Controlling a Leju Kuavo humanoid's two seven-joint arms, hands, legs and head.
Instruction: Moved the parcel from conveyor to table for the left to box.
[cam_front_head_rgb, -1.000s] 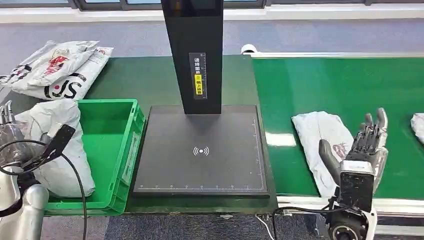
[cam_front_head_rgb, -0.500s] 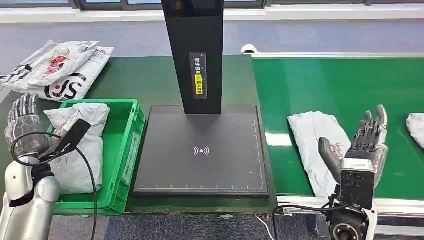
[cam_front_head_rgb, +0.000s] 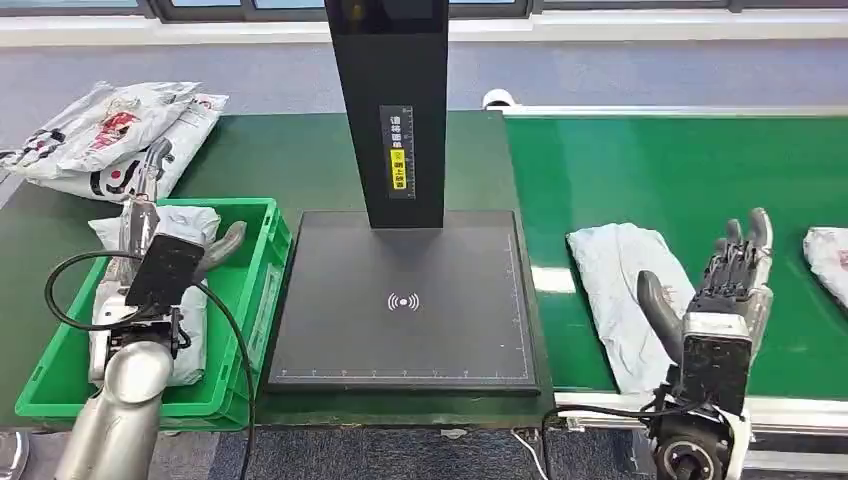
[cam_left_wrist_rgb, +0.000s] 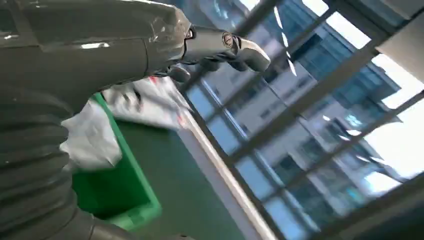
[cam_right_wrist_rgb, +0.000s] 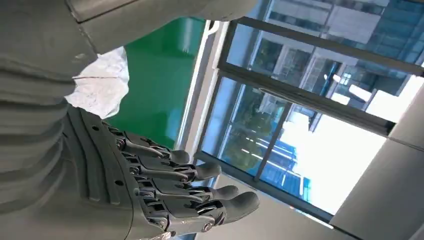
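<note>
Head view: left hand (cam_front_head_rgb: 150, 215) above the green crate (cam_front_head_rgb: 245, 300), fingers spread, holding nothing; a white parcel (cam_front_head_rgb: 165, 290) lies inside the crate under it. Right hand (cam_front_head_rgb: 735, 285) raised beside the conveyor belt (cam_front_head_rgb: 680, 170), fingers straight and apart, empty. Another white parcel (cam_front_head_rgb: 625, 285) lies flat on the belt just left of that hand. More bags (cam_front_head_rgb: 115, 135) piled on the table's far left corner.
</note>
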